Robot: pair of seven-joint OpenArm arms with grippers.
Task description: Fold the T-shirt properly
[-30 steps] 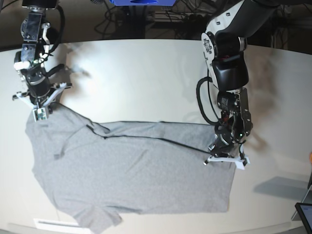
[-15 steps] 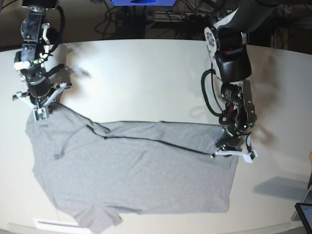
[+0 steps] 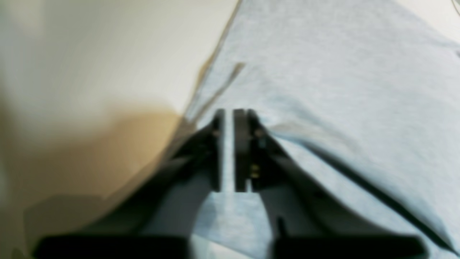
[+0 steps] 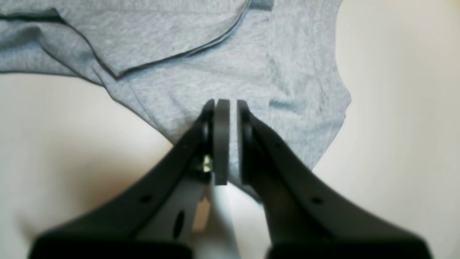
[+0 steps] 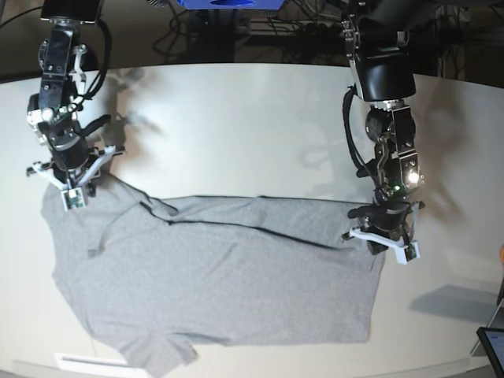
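My left gripper [image 3: 226, 118] stands slightly parted over the T-shirt's [image 5: 213, 276] hem corner, and my right gripper [image 4: 228, 108] is likewise narrowly parted over its sleeve edge. The T-shirt lies partly folded on the white table [image 5: 236, 126].

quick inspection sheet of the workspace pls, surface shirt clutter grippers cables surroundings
surface: pale table, mostly bare.
job's things: grey T-shirt lying flat, top edge folded over, plain side up.
clutter: dark device corner at the table's edge.
grippers: left gripper at the shirt's hem corner, jaws slightly apart; right gripper at the shoulder corner, jaws slightly apart, nothing in the gap.
cables: black leads along both arms; tangle behind the table.
surroundings: dark background, blue object.
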